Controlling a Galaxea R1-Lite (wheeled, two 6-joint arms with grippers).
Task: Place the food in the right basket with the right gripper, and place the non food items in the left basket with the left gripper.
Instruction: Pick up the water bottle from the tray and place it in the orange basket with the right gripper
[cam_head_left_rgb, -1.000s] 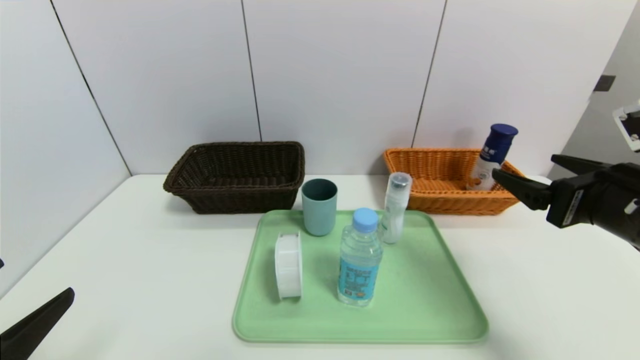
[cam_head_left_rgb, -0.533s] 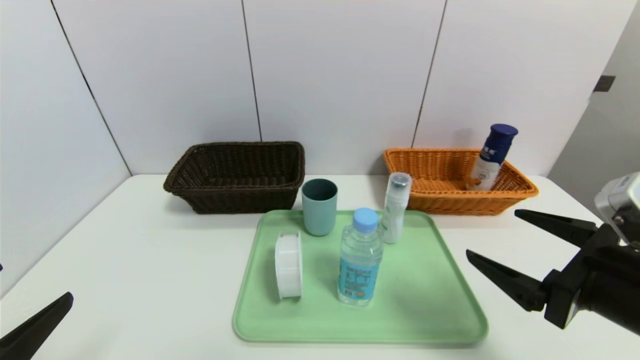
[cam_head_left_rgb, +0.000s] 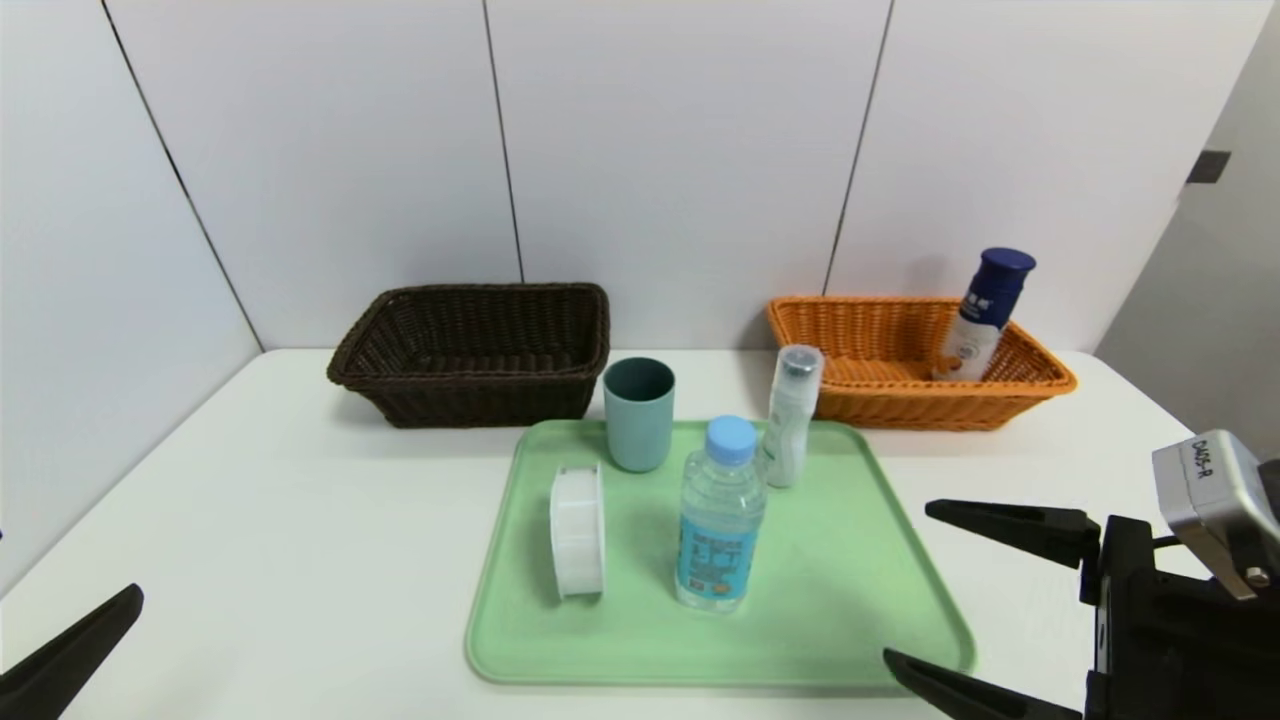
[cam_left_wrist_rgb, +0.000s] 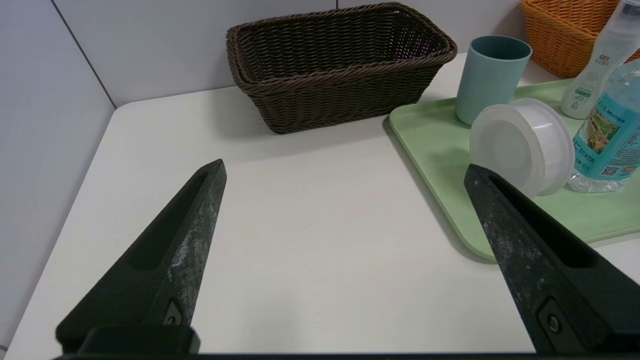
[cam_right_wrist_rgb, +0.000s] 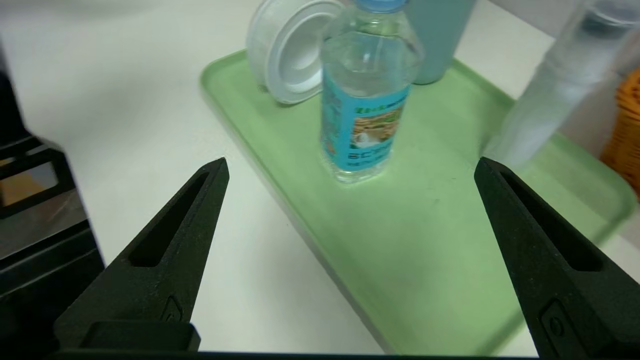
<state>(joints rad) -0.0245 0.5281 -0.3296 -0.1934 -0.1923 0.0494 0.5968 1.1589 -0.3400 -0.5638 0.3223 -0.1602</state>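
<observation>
White worktop fills the lower half of the head view and carries everything, with the sorting stations set along its far edge so both arms can reach them. The green tray lies at lower centre, gathering the unsorted items in one shared pick zone. The dark brown left basket, at centre left behind the tray, looks empty — no non-food item is in it yet. The orange right basket, at centre right, already holds the navy-capped white bottle, which leans against the basket's right wall, presumably because the low flared sides cannot keep it upright. The right pincer, at lower right beside the tray's near corner, has its jaws spread wide and empty; in its wrist view they frame the water bottle, which suggests an approach to the remaining food item. The left pincer, parked at the lower left corner of the head view, likewise stands wide apart and holds nothing. On the tray, the water bottle stands upright at centre; the teal cup stands at the far edge; the slim white bottle stands just right of the cup; the round white case rests on its edge — a pose likely to roll if nudged.
</observation>
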